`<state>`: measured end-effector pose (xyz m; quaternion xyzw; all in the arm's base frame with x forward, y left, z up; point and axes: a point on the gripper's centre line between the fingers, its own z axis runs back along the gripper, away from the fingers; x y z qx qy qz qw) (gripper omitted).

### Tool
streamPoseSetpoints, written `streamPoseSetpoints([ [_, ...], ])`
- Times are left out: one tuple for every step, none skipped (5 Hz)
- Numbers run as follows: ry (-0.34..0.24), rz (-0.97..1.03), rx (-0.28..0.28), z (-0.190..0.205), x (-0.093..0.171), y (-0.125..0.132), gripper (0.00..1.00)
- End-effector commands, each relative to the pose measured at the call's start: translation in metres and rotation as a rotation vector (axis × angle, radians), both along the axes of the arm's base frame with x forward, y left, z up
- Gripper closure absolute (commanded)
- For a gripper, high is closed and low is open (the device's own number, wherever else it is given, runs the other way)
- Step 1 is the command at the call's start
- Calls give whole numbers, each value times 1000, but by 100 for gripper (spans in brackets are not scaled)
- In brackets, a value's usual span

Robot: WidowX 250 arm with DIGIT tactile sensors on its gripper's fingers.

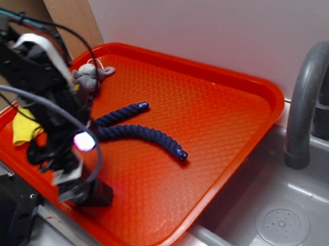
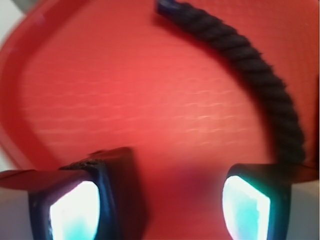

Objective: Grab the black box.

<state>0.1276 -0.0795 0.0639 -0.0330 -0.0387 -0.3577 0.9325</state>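
Observation:
The black box (image 1: 102, 193) sits near the front left edge of the red tray (image 1: 224, 103), partly hidden by my arm. My gripper (image 1: 82, 185) is lowered over it. In the wrist view my gripper (image 2: 160, 212) is open, its two lit fingertips wide apart. The black box (image 2: 131, 192) stands just inside the left fingertip (image 2: 75, 210), touching or nearly touching it. Bare red tray (image 2: 125, 100) fills the gap up to the right fingertip (image 2: 247, 207). The blue rope (image 1: 137, 131) lies mid-tray, and the same blue rope (image 2: 260, 75) curves away past the right finger.
A grey plush mouse (image 1: 87, 76) lies at the tray's back left corner and a yellow cloth (image 1: 24, 129) at its left edge. A grey sink (image 1: 283, 224) with a faucet (image 1: 307, 104) stands right of the tray. A white wall runs behind.

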Motion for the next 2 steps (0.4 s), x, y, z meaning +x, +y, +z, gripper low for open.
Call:
streamPoseSetpoints([
  [-201, 151, -131, 93, 1, 21, 0],
  [-160, 117, -109, 90, -1, 16, 0],
])
